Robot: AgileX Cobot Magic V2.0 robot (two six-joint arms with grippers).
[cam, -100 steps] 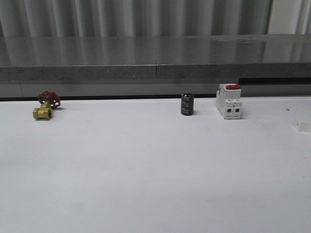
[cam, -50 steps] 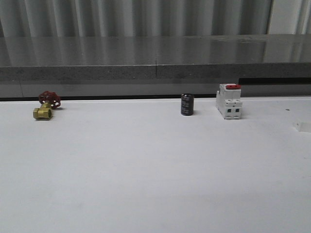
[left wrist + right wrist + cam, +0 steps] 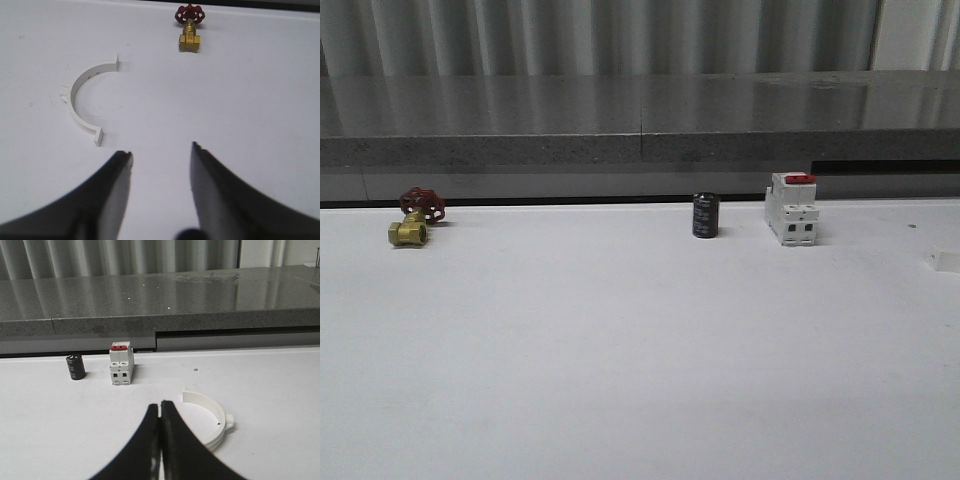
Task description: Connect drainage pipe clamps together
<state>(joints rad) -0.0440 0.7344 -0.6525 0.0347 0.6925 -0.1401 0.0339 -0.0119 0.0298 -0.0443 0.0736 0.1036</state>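
Observation:
One drainage pipe clamp half (image 3: pixel 85 102), a white semicircle with small end tabs, lies flat on the white table, ahead and to one side of my left gripper (image 3: pixel 160 150). That gripper is open, with bare table between its dark fingers, and is well short of the clamp. The other white clamp half (image 3: pixel 212 420) lies flat just beside and beyond my right gripper (image 3: pixel 160 403). The right jaws are pressed together with nothing between them, and their fingers cover part of the half-ring's near end.
A brass valve (image 3: pixel 412 222) with a red handwheel stands at the table's far left (image 3: pixel 189 31). A black cylinder (image 3: pixel 705 215) and a white breaker with a red top (image 3: pixel 792 208) stand at the back. A grey ledge (image 3: pixel 640 120) runs behind the table.

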